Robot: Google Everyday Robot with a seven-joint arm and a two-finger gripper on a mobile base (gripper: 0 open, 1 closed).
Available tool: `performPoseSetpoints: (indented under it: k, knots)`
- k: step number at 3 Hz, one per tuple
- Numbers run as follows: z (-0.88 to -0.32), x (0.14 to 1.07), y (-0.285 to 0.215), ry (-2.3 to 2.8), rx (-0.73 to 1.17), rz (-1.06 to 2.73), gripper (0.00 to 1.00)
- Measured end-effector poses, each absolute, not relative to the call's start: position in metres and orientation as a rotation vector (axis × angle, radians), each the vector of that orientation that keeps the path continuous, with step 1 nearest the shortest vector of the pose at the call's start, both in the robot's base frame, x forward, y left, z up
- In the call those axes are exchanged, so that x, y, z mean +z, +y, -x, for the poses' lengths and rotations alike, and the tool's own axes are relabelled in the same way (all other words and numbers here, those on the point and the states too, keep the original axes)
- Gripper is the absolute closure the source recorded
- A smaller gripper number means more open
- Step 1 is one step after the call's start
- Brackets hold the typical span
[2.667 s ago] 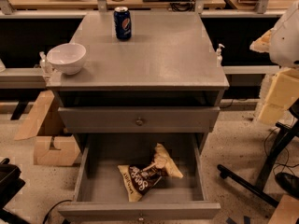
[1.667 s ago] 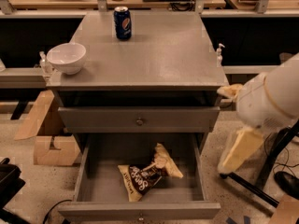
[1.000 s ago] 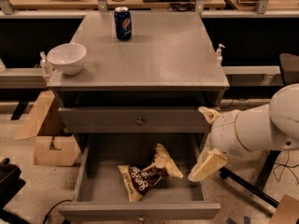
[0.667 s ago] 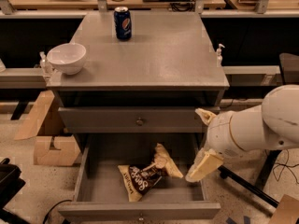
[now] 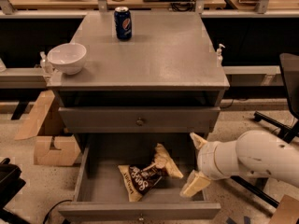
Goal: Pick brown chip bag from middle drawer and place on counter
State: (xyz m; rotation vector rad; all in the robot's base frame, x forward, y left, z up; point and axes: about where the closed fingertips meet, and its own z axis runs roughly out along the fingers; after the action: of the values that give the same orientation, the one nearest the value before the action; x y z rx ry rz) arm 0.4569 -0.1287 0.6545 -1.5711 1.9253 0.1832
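The brown chip bag (image 5: 148, 174) lies crumpled on the floor of the pulled-out middle drawer (image 5: 140, 210), its cream ends pointing up-right and down-left. My gripper (image 5: 196, 163) reaches in from the right on a white arm, over the drawer's right side, just right of the bag and not touching it. Its two cream fingers (image 5: 194, 183) are spread apart and hold nothing. The grey counter (image 5: 154, 55) is the cabinet top above.
A blue soda can (image 5: 123, 23) stands at the counter's back. A white bowl (image 5: 67, 57) sits at its left edge. The closed upper drawer (image 5: 139, 121) overhangs the open one. Cardboard boxes (image 5: 46, 134) stand on the floor at left, a chair base (image 5: 275, 120) at right.
My arm has swung in from the right and come down and left, so the gripper now sits at the drawer's right side close to the bag. The bag has not moved.
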Motion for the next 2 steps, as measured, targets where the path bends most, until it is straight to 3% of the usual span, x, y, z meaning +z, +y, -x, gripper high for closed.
performPoseSetpoints:
  k: [2]
  knots:
    - [-0.484,0.591,-0.115,1.915,0.098,1.744,0.0]
